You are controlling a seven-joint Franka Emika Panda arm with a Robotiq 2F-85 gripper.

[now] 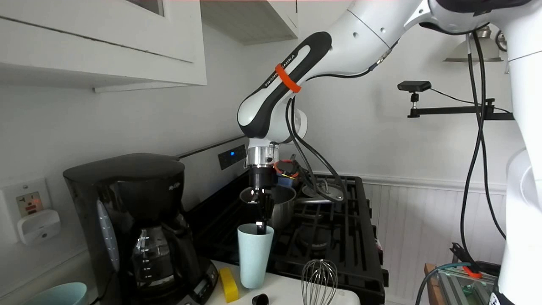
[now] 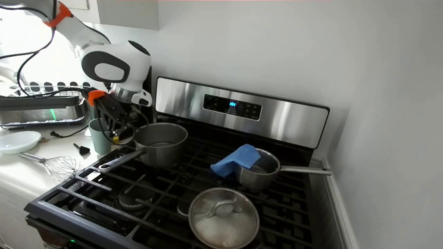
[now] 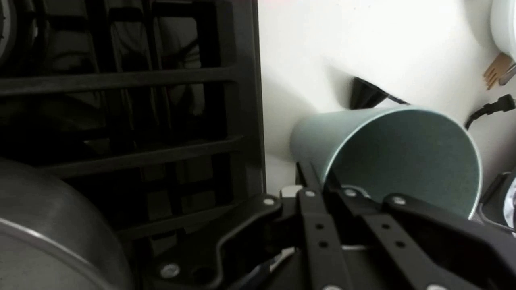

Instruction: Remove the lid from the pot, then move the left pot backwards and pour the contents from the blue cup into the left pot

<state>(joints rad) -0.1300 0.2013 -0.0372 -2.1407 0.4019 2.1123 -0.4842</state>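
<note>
One robot arm point(image 1: 347, 55), white and black, fitted with an orange strap point(image 1: 288, 78), bent down over the counter point(image 3: 314, 52) beside a gas stove point(image 2: 79, 223). One gripper point(image 3: 320, 179), its jaws pinching the side of the blue cup point(image 1: 255, 258): one finger inside the rim, one outside. The cup, pale and handleless, stands roughly upright at the end of the counter, just beside the stove; its mouth faces up, and its bottom is hidden from me.

Two steel saucepans, both on the stove. First, the left pot point(image 2: 162, 154), uncovered, at the back on the cup's side, its long handle angled toward the stove's front. Second, a smaller saucepan point(image 2: 256, 176) toward the far end, handle pointing at the room's wall point(image 2: 387, 138), a blue cloth point(image 2: 237, 160) draped over its rim.

One round lid point(image 2: 225, 221), loop handle uppermost, lying on the stove near the smaller saucepan.

Sundries on the counter: one wire whisk point(image 2: 42, 160); one yellow block point(image 1: 228, 284), near the cup; one small black item point(image 2: 82, 149), kind unclear; one white bowl point(image 2: 20, 141); one black coffee maker point(image 1: 131, 203), beside the block.
</note>
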